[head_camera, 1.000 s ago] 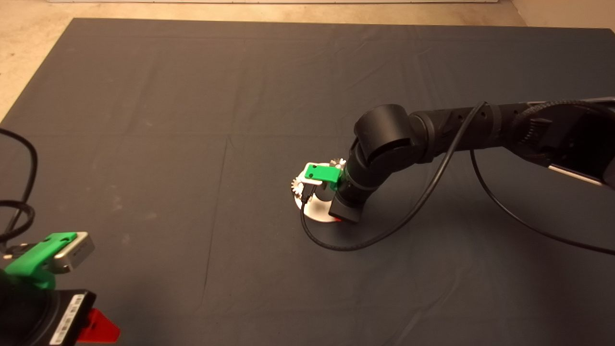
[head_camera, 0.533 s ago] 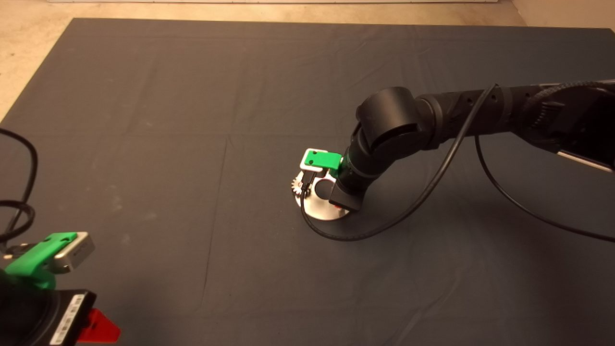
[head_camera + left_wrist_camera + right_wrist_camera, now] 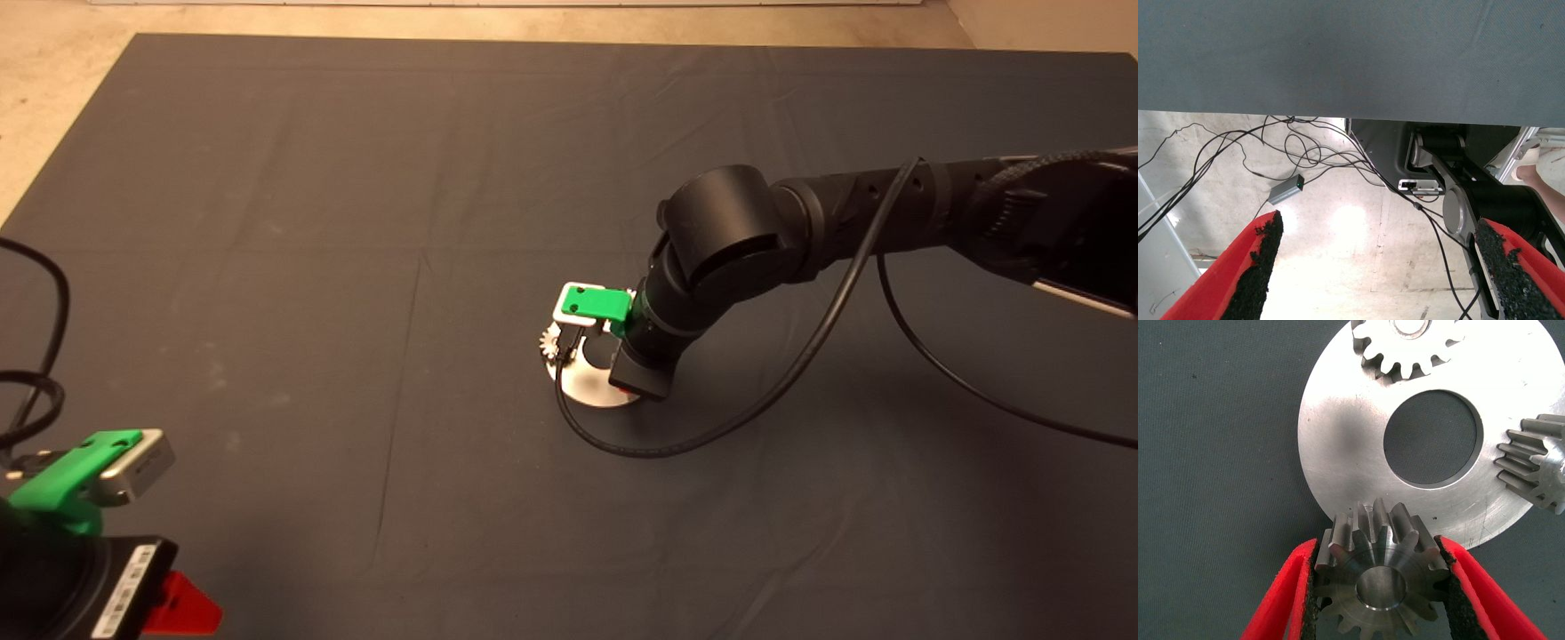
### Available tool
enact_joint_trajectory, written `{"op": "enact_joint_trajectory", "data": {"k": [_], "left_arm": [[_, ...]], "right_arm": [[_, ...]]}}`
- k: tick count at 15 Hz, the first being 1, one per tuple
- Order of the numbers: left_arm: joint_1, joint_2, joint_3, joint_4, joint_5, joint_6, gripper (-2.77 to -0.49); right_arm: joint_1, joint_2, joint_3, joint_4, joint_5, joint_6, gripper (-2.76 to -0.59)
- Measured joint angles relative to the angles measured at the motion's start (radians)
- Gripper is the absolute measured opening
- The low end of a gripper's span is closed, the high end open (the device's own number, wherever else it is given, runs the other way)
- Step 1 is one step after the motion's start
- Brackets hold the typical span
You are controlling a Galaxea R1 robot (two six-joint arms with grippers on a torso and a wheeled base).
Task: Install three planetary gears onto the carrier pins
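At the lower left edge of the head view the left tool (image 3: 107, 551) waits parked, its red fingers (image 3: 1248, 277) spread apart with nothing between them; its wrist view shows floor, loose cables, a small box and black robot parts beyond the dark grey cloth-covered worktop (image 3: 267, 267).

Mid-worktop lies the flat shiny round metal carrier plate (image 3: 1345, 433) with its large centre hole. Two small toothed steel gears already sit on it: the first seated gear (image 3: 1405, 343) and, across the hole, the second seated gear (image 3: 1538, 470).

Over the last second the right arm has risen slightly, the right tool (image 3: 1378, 587) staying over the plate's rim. It is clamped on the third toothed grey gear (image 3: 1375, 577), pads against the teeth. The last pin is hidden, probably beneath this gear, so seating seems imminent.

The surrounding worktop is open; the black cable (image 3: 640, 444) loops just beside the plate.
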Motion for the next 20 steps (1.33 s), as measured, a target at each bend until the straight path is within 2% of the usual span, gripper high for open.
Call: {"op": "enact_joint_trajectory", "data": {"k": [4,8,20], "left_arm": [[0.000,0.000,0.000,0.000,0.000,0.000,-1.22],[0.000,0.000,0.000,0.000,0.000,0.000,-1.22],[0.000,-0.001,0.000,0.000,0.000,0.000,-1.22]], "right_arm": [[-0.002,-0.006,0.002,0.000,-0.001,0.000,-2.29],[-0.024,-0.006,0.003,0.001,0.000,0.000,-2.29],[-0.025,-0.013,0.003,0.000,0.000,-0.002,-2.29]]}}
